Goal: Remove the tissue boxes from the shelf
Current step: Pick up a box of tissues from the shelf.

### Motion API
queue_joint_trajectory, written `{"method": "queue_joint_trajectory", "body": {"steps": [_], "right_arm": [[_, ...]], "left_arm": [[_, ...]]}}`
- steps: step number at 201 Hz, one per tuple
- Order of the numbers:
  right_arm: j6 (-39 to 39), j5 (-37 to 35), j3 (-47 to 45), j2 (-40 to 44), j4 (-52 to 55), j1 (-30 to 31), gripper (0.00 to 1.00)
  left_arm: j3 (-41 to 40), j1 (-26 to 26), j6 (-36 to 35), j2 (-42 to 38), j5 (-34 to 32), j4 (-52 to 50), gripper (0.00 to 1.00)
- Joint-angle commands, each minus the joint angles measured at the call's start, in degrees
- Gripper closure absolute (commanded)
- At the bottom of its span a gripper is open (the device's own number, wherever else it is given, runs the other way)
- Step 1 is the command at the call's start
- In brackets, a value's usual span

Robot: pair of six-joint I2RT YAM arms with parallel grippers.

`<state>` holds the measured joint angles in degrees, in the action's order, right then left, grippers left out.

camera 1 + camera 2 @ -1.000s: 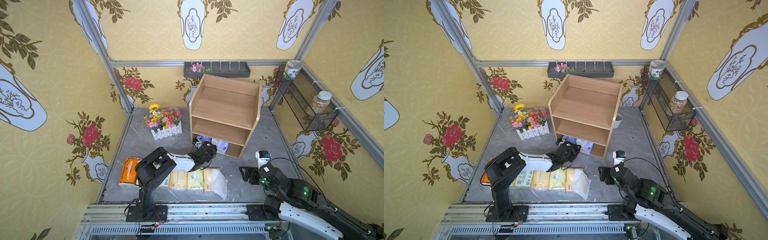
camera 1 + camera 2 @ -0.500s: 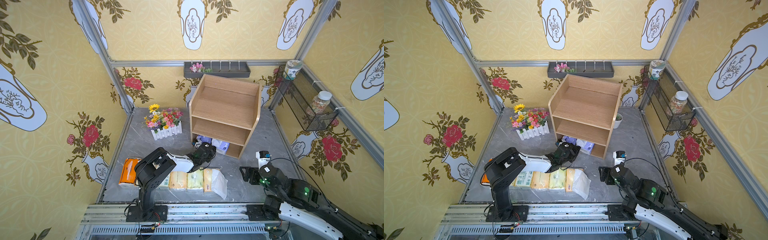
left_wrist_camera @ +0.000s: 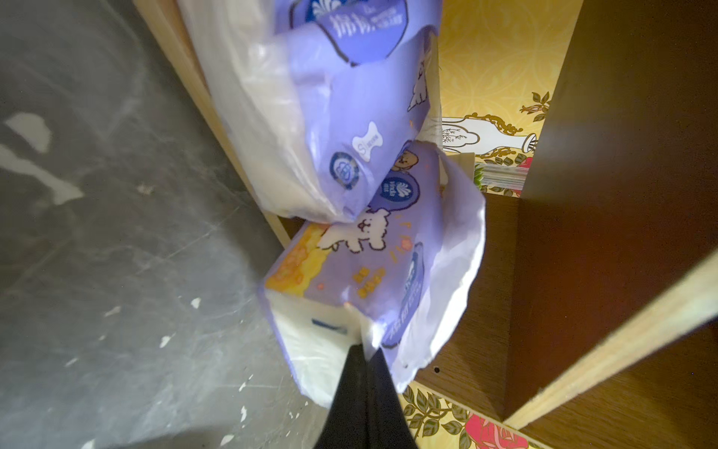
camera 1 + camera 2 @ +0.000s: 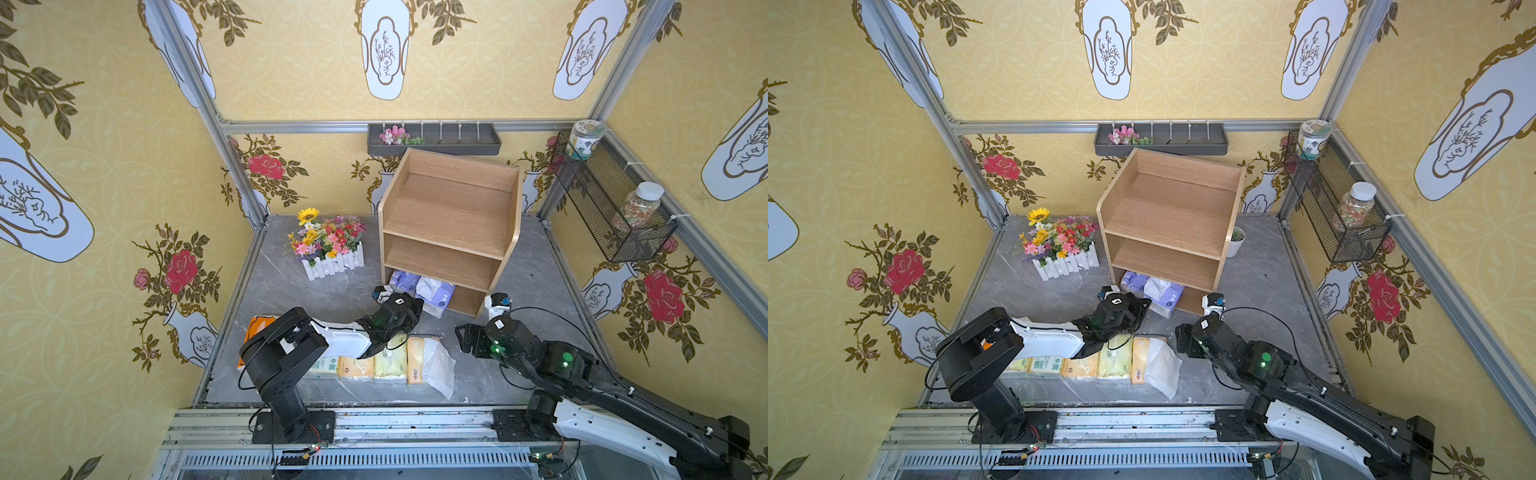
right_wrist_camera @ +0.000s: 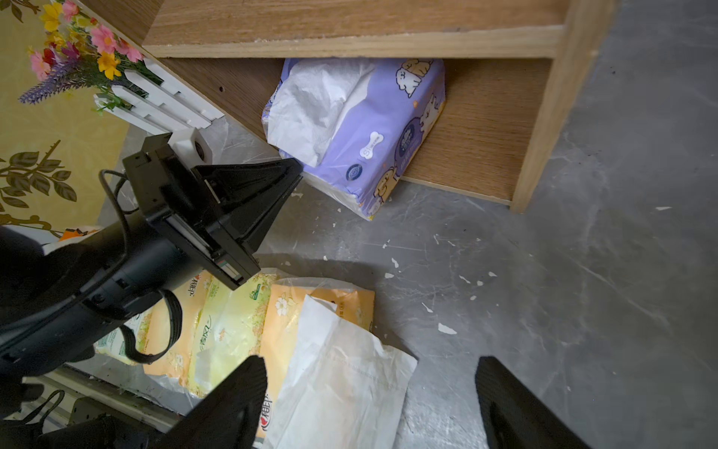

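The light-wood shelf (image 4: pixel 449 216) (image 4: pixel 1173 212) stands at the back, its upper tiers bare. Two lavender-white tissue boxes (image 4: pixel 432 291) (image 4: pixel 1163 294) lie in the bottom tier, sticking out over the front edge. My left gripper (image 3: pixel 364 350) (image 4: pixel 417 305) (image 5: pixel 297 173) is shut on the wrapper at the corner of the nearer lavender pack (image 3: pixel 361 272) (image 5: pixel 369 128). A row of pale yellow packs (image 4: pixel 374 361) (image 5: pixel 233 322) and an orange pack (image 4: pixel 259 326) lie on the floor by the front rail. My right gripper (image 5: pixel 369 373) (image 4: pixel 463 338) hangs open above the row's right end, holding nothing.
A white-fenced flower box (image 4: pixel 328 249) sits left of the shelf, and a small white pot (image 4: pixel 1236 241) sits to its right. A dark wall tray (image 4: pixel 434 139) hangs behind. A wire basket (image 4: pixel 611 208) with two jars is on the right wall.
My left gripper drew back a little from the shelf's bottom tier, closed on the lavender pack's corner. My right gripper shifted left and down and spread a little wider.
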<state>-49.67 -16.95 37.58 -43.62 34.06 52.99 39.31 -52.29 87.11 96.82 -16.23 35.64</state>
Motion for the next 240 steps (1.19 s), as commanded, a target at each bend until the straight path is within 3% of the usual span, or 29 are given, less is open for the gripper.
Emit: {"method": "queue_joint_trajectory", "body": {"steps": [1,28,72,178,240], "right_arm": [[-3.2,5.3,-0.8,-2.6,-10.4,-1.4,0.06],[-8.8,13.5,-3.7,-5.3,-19.9,-5.0,0.00],[-16.9,20.4,-11.5,-7.2,-33.6,-11.1,0.03],[-25.8,15.6,-23.7,-11.3,-55.5,-11.8,0.03],[-31.1,12.5,-25.1,-17.0,-66.1,-12.3,0.03]], "left_arm": [[-2.0,-0.4,1.0,-0.9,1.8,4.6,1.00],[-4.4,-1.0,2.5,-1.3,3.4,7.7,1.00],[-6.1,-1.5,4.6,-1.9,5.2,8.9,1.00],[-6.9,-2.3,6.3,-3.9,5.8,9.5,1.00],[-7.1,-2.3,6.4,-4.7,5.9,9.4,1.00]]}}
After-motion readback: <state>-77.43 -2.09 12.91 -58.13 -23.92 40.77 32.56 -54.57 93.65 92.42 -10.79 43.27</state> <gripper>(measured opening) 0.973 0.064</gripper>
